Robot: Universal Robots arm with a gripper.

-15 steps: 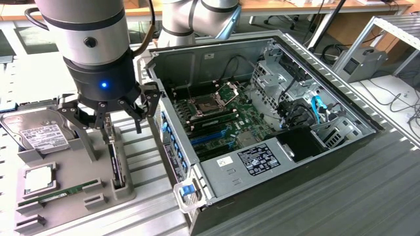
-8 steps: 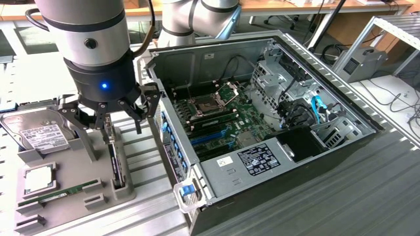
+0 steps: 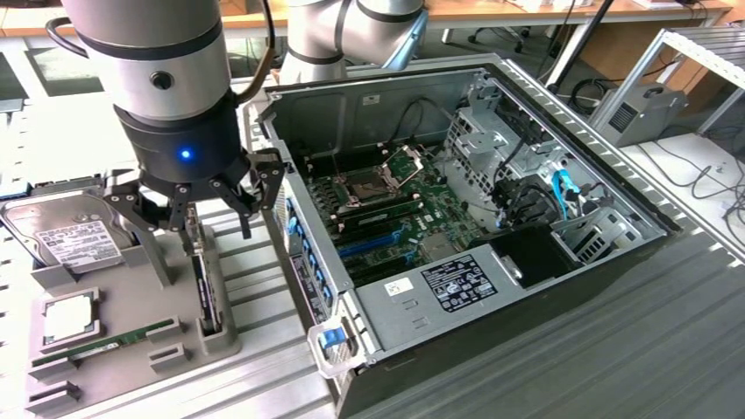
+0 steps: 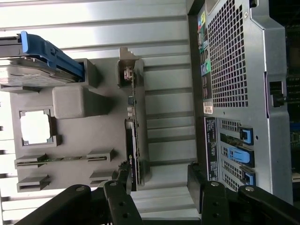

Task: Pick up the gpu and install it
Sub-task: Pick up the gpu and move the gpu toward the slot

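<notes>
While the tool [image 3: 198, 234] hangs just above it with jaws spread wide and empty, the gpu [image 3: 208, 292] stands on edge in a slot of the grey holder [image 3: 134, 301], at nine o'clock from the open computer case [image 3: 396, 301] in the exterior view. I judge it light, stiff and fragile: a thin card best pinched across its flat faces along the upper edge, away from its components.
</notes>
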